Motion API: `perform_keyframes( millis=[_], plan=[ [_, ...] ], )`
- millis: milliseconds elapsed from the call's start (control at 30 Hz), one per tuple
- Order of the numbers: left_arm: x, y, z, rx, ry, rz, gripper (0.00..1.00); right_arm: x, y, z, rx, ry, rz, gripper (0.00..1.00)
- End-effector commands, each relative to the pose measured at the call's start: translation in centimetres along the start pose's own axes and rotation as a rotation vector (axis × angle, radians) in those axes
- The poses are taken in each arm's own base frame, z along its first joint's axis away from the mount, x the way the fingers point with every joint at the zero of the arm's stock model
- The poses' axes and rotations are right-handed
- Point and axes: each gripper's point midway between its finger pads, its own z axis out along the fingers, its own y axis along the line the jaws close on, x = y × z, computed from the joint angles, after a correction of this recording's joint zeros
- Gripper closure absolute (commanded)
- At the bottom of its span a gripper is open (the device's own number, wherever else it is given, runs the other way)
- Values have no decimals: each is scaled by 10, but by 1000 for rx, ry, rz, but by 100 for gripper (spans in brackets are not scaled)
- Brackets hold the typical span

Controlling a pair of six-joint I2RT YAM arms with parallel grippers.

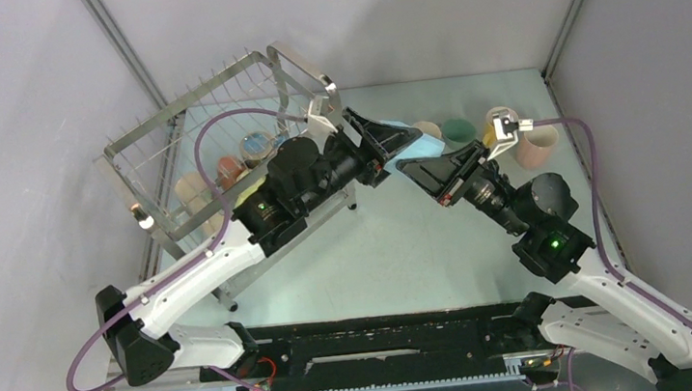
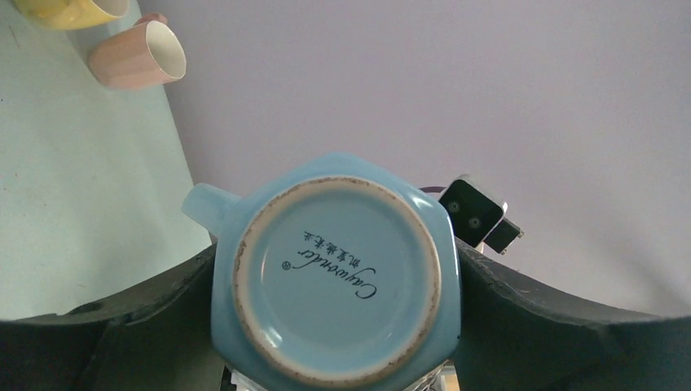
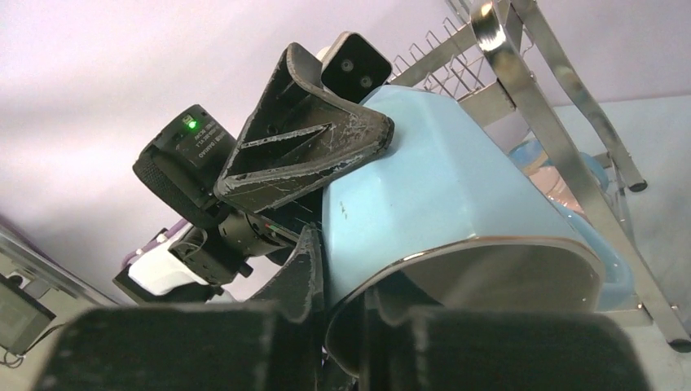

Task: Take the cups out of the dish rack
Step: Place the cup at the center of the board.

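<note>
Status from my end: blue mug point(image 2: 338, 277) is out of the dish rack point(image 1: 207, 113) and sits between the two grippers, just beside the rack's right-hand end, over the middle of the table point(image 1: 396, 248). It's turned on its side, with the base and its printed maker's mark facing the left wrist camera and the mouth facing the right arm. Its handle point(image 2: 200, 205) sticks out to the upper left in that view.

Left gripper point(image 1: 385, 143): fingers spread wide and clamped on the mug body, one on each flank, both touching.

Right gripper point(image 1: 417, 167): I read it as pinched on the mug's wall at the rim. In the right wrist view one finger point(image 3: 308, 277) lies against the outside of the wall and the other is inside the mouth. It's blurry that close, but I see no gap.

So both arms have hold of the same mug.

I count at least four cups in the rack, partly hidden by the left arm: a beige one point(image 1: 194, 190), an orange-red one point(image 1: 229, 172), a yellow one and one with a bluish inside point(image 1: 257, 146).

Along the table's back edge on the right side are a beige cup point(image 1: 428, 129), a green cup point(image 1: 459, 131), a yellow cup point(image 2: 73, 8) and a pink cup point(image 1: 539, 144). All four are well apart from the rack.
</note>
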Motion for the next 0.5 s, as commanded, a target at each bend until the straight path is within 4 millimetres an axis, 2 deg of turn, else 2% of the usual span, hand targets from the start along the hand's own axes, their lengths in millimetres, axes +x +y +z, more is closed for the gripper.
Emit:
perform_keyframes(
  millis=[0,67,233,467],
  plan=[
    [-2,-47,-17,170,6,19,68,-17,12,2,-17,-40,-34,100],
    [-2,-47,-18,171,8,43,51,-18,13,0,-12,-43,-37,100],
    [-2,-41,-22,155,13,106,2,-21,13,-4,7,-43,-43,100],
    [-12,-34,-29,122,-10,195,0,-24,14,-10,42,-35,-50,100]
  ],
)
